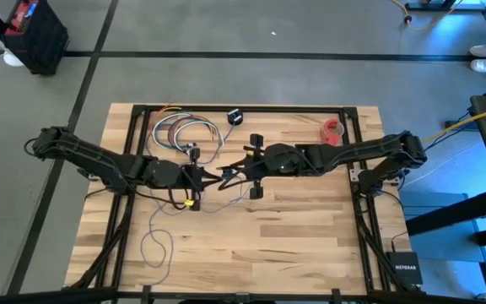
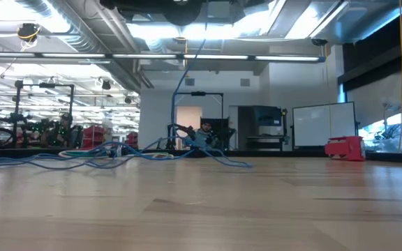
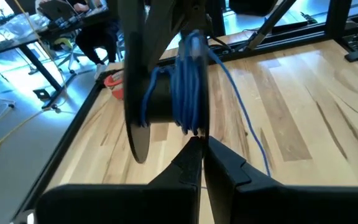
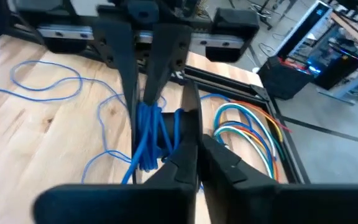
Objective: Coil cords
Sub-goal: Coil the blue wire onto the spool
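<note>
The cord is thin and blue. Part of it is wound into a small coil (image 4: 149, 140) held in the air over the table's middle, where my two grippers meet. Its free length drops to the table and runs in loose loops (image 1: 153, 245) toward the near left. My left gripper (image 1: 218, 178) reaches in from the left and is shut. My right gripper (image 1: 231, 173) reaches in from the right and is shut too. In the left wrist view the coil (image 3: 189, 81) stands just past my left gripper (image 3: 201, 144), with dark parts of the other gripper behind it. My left gripper is shut at the coil's end (image 3: 192, 127), fingers nearly level, coming from the table's left. The coil is clear of the table, with slack cord trailing down from it. My right gripper pinches the side of the coil (image 4: 178, 132) with its fingertips, reaching from the table's right and slanting slightly down. How many strands lie between the fingers cannot be told.
A bundle of multicoloured looped wires (image 1: 184, 132) lies at the far left of the table, and a separate black disc (image 1: 234, 116) sits near the far edge. A red object (image 1: 333, 129) stands at the far right. Bare wood spreads over the near right.
</note>
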Motion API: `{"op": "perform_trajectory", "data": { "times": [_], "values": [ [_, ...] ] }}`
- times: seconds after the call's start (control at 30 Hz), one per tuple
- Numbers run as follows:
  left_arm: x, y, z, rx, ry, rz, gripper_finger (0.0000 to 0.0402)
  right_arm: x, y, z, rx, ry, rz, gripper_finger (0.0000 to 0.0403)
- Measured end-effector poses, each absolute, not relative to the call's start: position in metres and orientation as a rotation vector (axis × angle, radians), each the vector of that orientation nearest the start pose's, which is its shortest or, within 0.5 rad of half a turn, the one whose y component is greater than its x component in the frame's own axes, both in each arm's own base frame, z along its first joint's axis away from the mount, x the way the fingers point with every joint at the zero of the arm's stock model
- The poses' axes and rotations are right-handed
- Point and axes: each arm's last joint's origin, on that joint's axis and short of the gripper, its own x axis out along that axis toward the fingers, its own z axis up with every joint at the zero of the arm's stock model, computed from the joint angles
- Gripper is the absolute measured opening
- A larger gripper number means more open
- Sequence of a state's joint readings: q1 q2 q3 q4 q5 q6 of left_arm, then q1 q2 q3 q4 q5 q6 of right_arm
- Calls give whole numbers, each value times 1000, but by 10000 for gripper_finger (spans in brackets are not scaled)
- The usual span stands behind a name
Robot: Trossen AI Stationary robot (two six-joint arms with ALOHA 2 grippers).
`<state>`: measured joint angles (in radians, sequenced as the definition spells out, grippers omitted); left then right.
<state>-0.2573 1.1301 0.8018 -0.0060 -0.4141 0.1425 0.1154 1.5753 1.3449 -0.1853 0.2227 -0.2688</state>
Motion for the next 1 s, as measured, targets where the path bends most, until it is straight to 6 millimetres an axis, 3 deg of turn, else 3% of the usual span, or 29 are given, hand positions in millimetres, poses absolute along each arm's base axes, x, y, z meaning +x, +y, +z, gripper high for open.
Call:
{"op": "perform_trajectory", "data": {
  "times": [0.33, 0.53, 0.7, 0.83, 1.0],
  "values": [
    [243, -50, 292, 194, 301, 152, 54, 355, 34, 336, -397, 426, -99, 8],
    [240, -49, 300, 192, 280, 173, 119, 331, 30, 364, -397, 369, -195, 6],
    [242, -51, 301, 172, 268, 167, 148, 311, 26, 381, -374, 327, -351, 5],
    [255, -53, 289, 153, 265, 174, 152, 312, 22, 366, -331, 246, -416, 4],
    [272, -51, 276, 170, 268, 192, 145, 314, 12, 323, -292, 145, -465, 4]
  ]
}}
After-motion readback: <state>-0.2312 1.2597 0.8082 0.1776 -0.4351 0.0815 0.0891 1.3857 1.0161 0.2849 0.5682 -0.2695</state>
